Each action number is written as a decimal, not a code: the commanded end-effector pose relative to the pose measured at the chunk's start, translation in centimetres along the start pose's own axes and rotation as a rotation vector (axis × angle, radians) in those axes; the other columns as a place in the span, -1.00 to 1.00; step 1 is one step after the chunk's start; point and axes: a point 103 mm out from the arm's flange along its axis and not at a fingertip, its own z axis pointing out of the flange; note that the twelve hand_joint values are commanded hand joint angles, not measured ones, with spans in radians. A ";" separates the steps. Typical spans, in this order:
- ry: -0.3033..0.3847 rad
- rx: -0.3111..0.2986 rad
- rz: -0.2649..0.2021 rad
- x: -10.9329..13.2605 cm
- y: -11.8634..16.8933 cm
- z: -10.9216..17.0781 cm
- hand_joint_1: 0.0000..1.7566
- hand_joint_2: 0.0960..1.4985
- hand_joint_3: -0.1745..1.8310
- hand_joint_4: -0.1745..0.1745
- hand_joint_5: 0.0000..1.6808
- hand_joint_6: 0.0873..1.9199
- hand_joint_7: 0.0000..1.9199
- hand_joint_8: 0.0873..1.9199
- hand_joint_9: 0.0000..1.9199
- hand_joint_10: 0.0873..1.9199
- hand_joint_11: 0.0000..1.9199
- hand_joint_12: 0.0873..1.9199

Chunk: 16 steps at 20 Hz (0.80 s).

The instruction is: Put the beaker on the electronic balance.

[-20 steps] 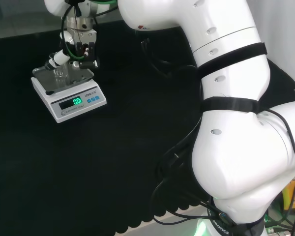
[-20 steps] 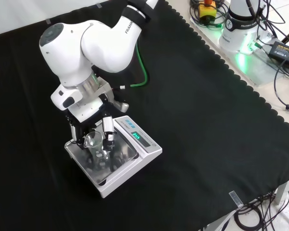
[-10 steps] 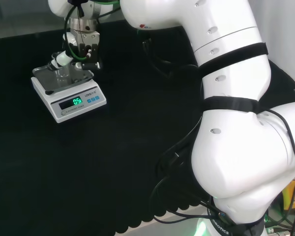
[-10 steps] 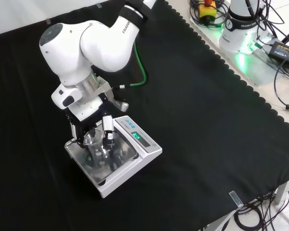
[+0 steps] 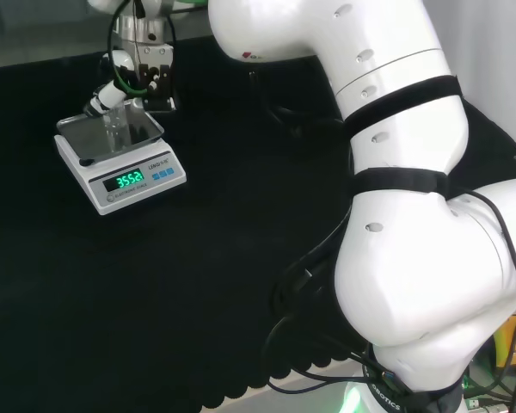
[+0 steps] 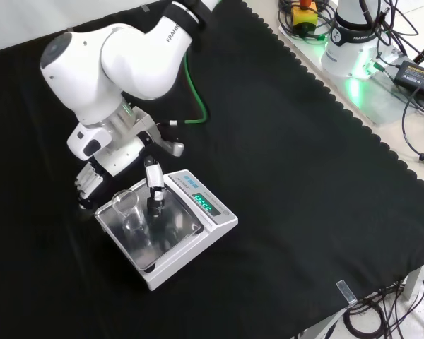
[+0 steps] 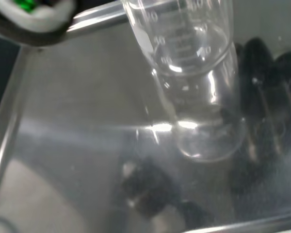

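On the black cloth [image 6: 283, 183] in front view I see open room right of the electronic balance [image 6: 166, 233] up to the scalloped edge. Clear beaker [image 6: 131, 212] stands upright on its steel pan [image 6: 177, 224], display lit green. Behind it the hand [image 6: 102, 166] is off the glass, fingers spread wide, one fingertip just beside the beaker. Farther off: cables and arm base past the cloth edge

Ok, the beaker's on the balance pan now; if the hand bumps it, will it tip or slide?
The beaker looks like tall, empty clear glass, so probably light and tippable. The balance pan is shiny metal, so it may slide. Being glass, it is likely fragile.
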 end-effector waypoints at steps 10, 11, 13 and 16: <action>0.291 0.072 -0.106 -5.2 -8.7 -12.3 -0.34 -0.19 -0.72 -0.55 -0.78 -1.00 -1.00 -0.40 -1.00 -0.39 -1.00 0.45; 0.315 0.060 -0.115 -5.5 -9.6 -13.1 -0.34 -0.18 -0.73 -0.56 -0.77 -1.00 -1.00 -0.38 -1.00 -0.37 -1.00 0.45; 0.356 0.037 -0.138 -6.0 -11.3 -14.2 -0.34 -0.17 -0.73 -0.56 -0.75 -1.00 -1.00 -0.36 -1.00 -0.35 -1.00 0.46; 0.414 0.000 -0.167 -6.7 -13.5 -15.6 -0.34 -0.16 -0.74 -0.57 -0.72 -1.00 -1.00 -0.32 -1.00 -0.32 -1.00 0.48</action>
